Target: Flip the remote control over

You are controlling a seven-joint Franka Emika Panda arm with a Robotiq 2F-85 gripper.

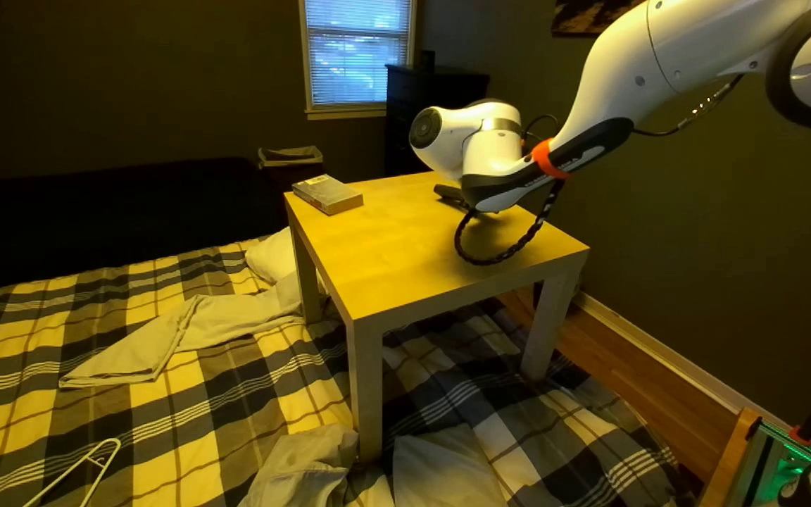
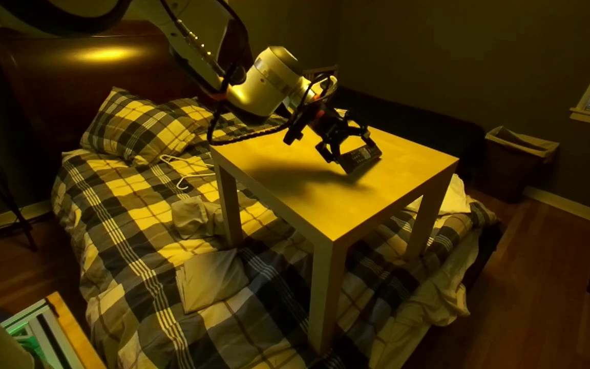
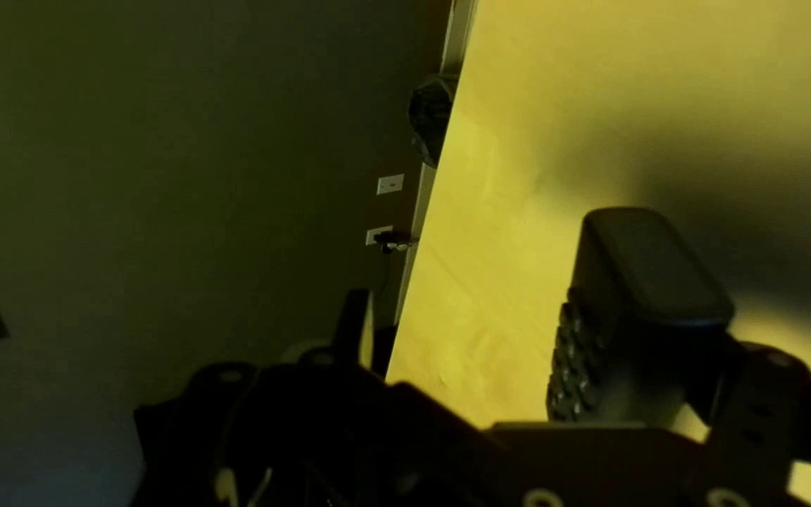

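Note:
The remote control is a dark bar tilted up on edge over the yellow tabletop, its buttons facing sideways. Its lower edge is at or very close to the table; I cannot tell exactly. In the wrist view the remote is by the right finger, buttons toward the inside of the jaws. My gripper is over the table. In the wrist view its jaws are apart, the left finger well clear of the remote. In an exterior view the remote's dark end shows past the arm, which hides the gripper.
A small pale box lies at a table corner. The table stands on a bed with a plaid cover. A wall with outlets is beyond one table edge. The arm's looped cable hangs low over the tabletop.

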